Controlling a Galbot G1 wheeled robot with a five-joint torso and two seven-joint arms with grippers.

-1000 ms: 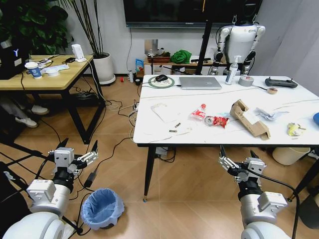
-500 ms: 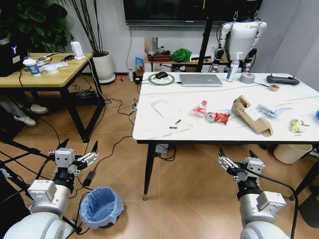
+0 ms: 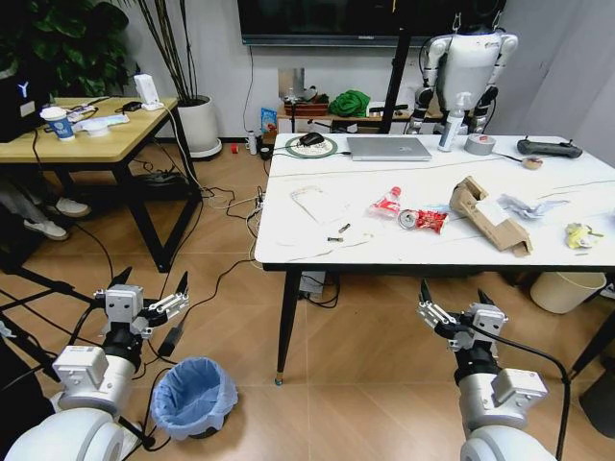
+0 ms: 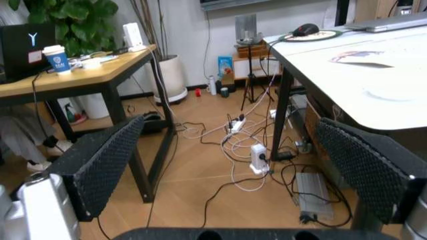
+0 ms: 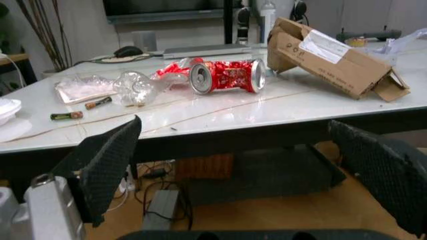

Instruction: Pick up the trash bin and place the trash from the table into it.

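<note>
Hovering low before the table [image 3: 317,240], left gripper [image 3: 142,300] and right gripper [image 3: 454,317] — both spread, holding nothing.

Bright, even indoor light; soft shadows; wrist views slightly blurred.

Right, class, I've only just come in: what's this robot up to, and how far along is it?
Nothing is being handled yet. The left gripper and right gripper are both held open and empty in front of the robot. The trash bin stands on the floor by the left arm, not picked up. The trash lies on the table: a plastic bottle, a crushed red can, a torn cardboard box, crumpled paper and a yellow wrapper.
</note>
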